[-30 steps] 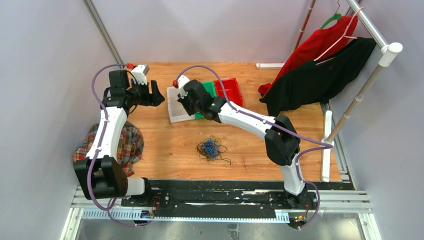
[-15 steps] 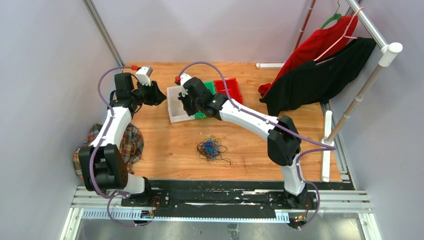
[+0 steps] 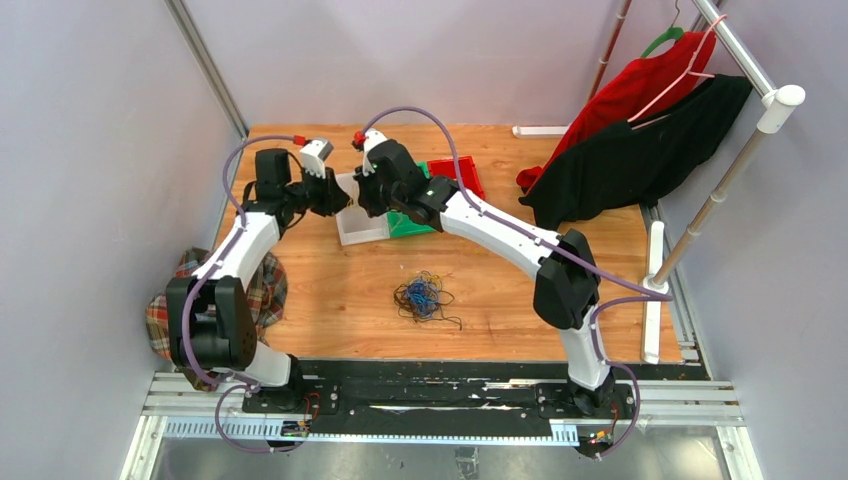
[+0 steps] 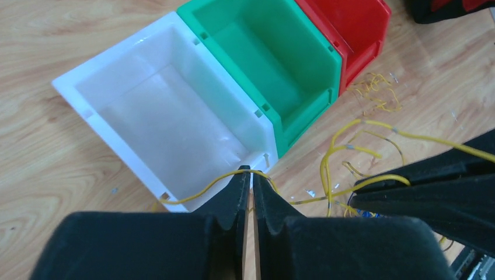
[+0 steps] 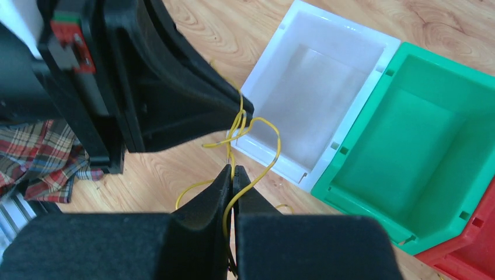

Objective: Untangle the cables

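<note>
The cables (image 3: pixel 424 296) lie as a small blue, black and yellow bunch on the wooden table, nearer than the bins. One yellow cable (image 5: pixel 274 157) is lifted away from it. My right gripper (image 5: pixel 232 169) is shut on this cable, above the white bin's (image 3: pixel 362 232) left side. My left gripper (image 4: pixel 251 172) meets it tip to tip, jaws closed on the same yellow cable (image 4: pixel 197 189), which loops between both. In the top view the left gripper (image 3: pixel 345 189) and right gripper (image 3: pixel 361 194) nearly touch.
The white bin (image 4: pixel 146 99), a green bin (image 4: pixel 257 52) and a red bin (image 4: pixel 350 23) stand side by side at the table's back. A plaid cloth (image 3: pixel 255 290) hangs over the left edge. Red and black garments (image 3: pixel 640 140) hang on a rack at right.
My left arm has swung right to the right gripper, and its jaws have closed from wide open onto the yellow cable. The right gripper has shifted slightly towards the back.
</note>
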### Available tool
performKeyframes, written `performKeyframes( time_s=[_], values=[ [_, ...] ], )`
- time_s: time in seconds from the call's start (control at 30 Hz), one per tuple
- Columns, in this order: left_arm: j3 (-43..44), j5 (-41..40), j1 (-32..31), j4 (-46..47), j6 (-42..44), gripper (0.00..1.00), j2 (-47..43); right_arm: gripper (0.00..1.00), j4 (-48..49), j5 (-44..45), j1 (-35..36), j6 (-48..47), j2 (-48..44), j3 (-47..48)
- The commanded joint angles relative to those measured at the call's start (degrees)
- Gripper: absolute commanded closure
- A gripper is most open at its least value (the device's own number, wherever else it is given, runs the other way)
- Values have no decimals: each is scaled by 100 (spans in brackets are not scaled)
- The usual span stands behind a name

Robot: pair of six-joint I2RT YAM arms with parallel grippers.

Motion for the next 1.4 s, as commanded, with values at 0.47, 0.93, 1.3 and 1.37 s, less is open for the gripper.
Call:
performKeyframes(
  time_s=[0.47,0.93,1.3,1.37],
  values=[
    [-1003,1707,-151,1791,-1388,99,-233,99,1084,139,-538,1136,366,-185],
    [-466,1347,1163,-1297,-147,28,-1708,99,563,1293,-374,1041,1126,511],
    [-181,430,1844,-1812,96,19,-1523,99,-297,2508,91,1004,1616,1286],
    [-204,355,1929,-1765,100,21,-1460,99,-409,2875,181,984,1642,1373]
  ],
)
